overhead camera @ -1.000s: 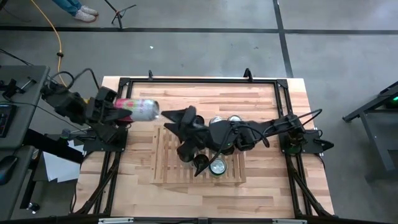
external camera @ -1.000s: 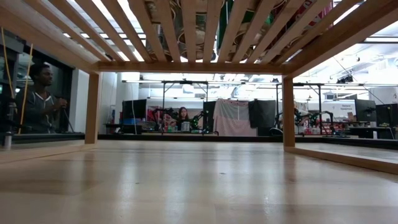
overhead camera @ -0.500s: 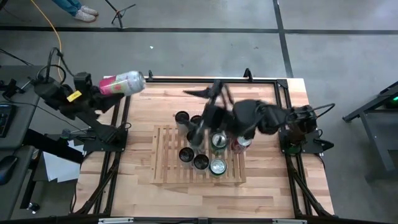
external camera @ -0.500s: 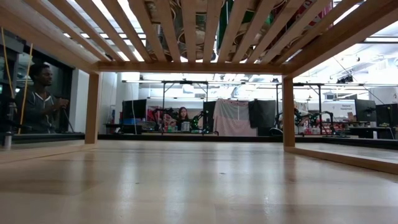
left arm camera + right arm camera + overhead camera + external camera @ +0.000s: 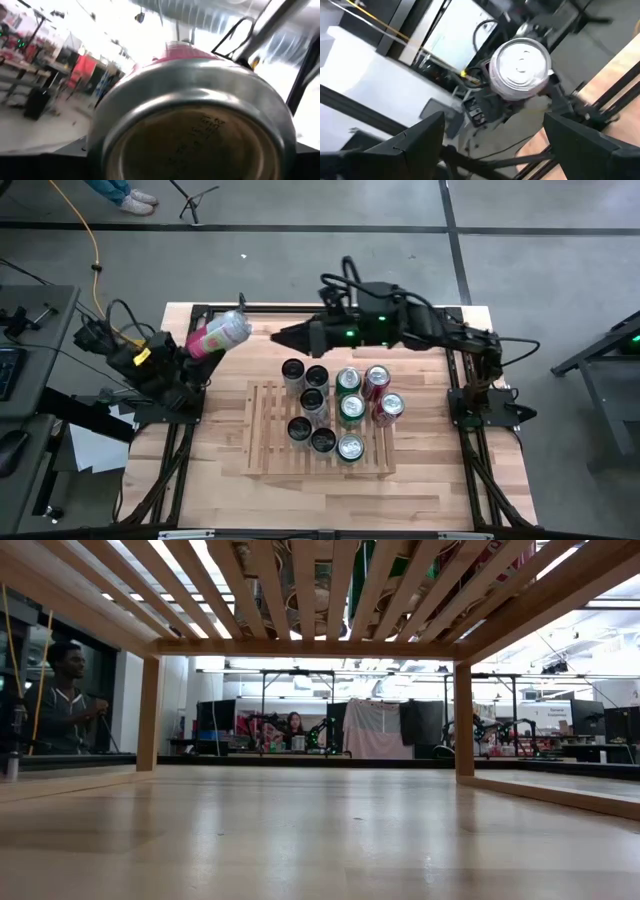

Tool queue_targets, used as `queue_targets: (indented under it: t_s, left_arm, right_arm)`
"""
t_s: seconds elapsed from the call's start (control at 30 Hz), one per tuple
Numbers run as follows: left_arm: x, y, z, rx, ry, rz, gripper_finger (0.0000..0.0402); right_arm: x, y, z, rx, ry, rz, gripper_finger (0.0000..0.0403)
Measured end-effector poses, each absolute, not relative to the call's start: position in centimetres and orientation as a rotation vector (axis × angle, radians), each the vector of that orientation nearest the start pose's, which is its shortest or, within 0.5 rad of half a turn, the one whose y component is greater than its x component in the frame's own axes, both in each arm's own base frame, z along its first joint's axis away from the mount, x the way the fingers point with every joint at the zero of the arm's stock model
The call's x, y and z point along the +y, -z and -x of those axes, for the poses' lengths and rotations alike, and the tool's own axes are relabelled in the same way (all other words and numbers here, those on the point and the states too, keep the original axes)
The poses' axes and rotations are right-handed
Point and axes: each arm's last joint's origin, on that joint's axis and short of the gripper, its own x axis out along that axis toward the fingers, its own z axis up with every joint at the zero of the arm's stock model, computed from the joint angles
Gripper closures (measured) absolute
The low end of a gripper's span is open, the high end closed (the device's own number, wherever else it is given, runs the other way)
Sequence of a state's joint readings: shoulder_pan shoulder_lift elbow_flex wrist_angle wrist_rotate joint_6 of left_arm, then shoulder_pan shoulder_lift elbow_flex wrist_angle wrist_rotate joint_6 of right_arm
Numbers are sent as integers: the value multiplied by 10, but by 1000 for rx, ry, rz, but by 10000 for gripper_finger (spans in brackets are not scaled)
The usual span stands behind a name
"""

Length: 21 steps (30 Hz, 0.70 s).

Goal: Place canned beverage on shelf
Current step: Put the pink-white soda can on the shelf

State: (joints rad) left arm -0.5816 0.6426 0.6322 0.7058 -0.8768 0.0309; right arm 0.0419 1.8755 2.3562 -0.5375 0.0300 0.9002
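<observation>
shelf (image 5: 270, 442): ten upright cans (image 5: 351, 448), left slats bare | left gripper (image 5: 190, 345) clamps pink can (image 5: 218, 334) above table's (image 5: 430, 485) far-left corner | right gripper (image 5: 283, 336), fingers apart, empty, near far edge

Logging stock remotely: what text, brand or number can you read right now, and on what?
None can be read.
Pink-and-silver aluminium can held by the left gripper: label print too blurred.
Its concave silver base: faint stamped code, illegible.
Upright green, red, dark and silver-topped cans on the slatted light-wood shelf: only lids show, no readable print.
</observation>
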Motion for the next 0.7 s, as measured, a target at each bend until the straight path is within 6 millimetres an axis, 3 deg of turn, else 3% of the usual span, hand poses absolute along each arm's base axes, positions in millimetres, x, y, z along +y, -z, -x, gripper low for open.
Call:
queue_targets:
  t_s: [0.17, 0.37, 0.7]
  left_arm:
    - [-54, -355, -126, -568, -278, 451, 126]
    - [-59, -360, -144, -544, -274, 391, 126]
    - [-66, -364, -167, -474, -266, 302, 126]
  right_arm:
    - [6, -507, -398, 94, -29, -974, 80]
    - [4, -495, -408, 136, -4, -1023, 80]
    - [4, -492, -408, 158, 32, -1076, 80]
